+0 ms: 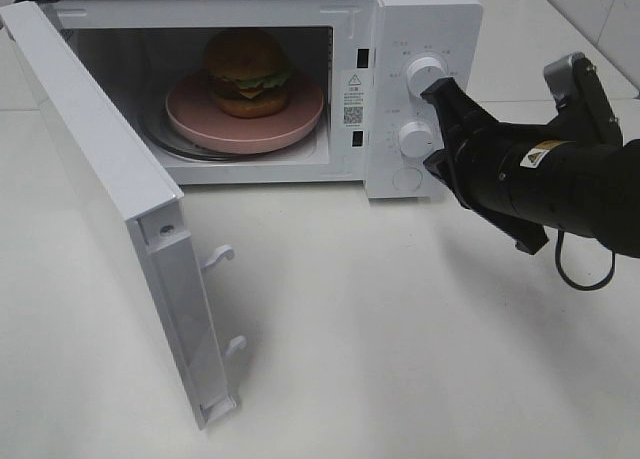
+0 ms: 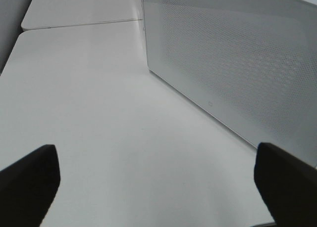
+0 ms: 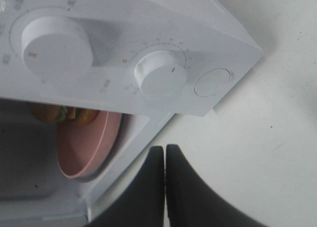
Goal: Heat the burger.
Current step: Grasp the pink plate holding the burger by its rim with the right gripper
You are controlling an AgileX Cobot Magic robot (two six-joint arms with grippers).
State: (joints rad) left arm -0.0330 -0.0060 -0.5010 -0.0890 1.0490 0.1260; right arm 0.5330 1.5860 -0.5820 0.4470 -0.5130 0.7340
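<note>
Left tool [image 2: 156, 154]: fingers [image 2: 29, 180] wide apart, nothing between them, over bare bench [image 2: 99, 103], beside one white dotted panel [image 2: 233, 64]. This tool doesn't show in the overhead view.

1 microwave [image 1: 420, 9] on the bench. Door [image 1: 100, 169] swung fully open to the left, with 2 latch hooks [image 1: 218, 256] on its free edge.

1 burger [image 1: 247, 72] in the cavity, upright, on 1 pink plate [image 1: 300, 119], roughly centred. The plate sits on the glass turntable [image 1: 170, 144]. My right wrist camera catches both through the open front.

Control panel right of the cavity: 2 knobs, upper [image 1: 426, 74] and lower [image 1: 415, 137], and 1 round button [image 1: 407, 180] under them.

Right tool [image 1: 437, 89]: fingers pressed together, holding nothing. In the overhead view the tip is right at the lower knob's lower right edge. Can't tell if it touches. My right arm comes in from the right, above the bench.
</note>
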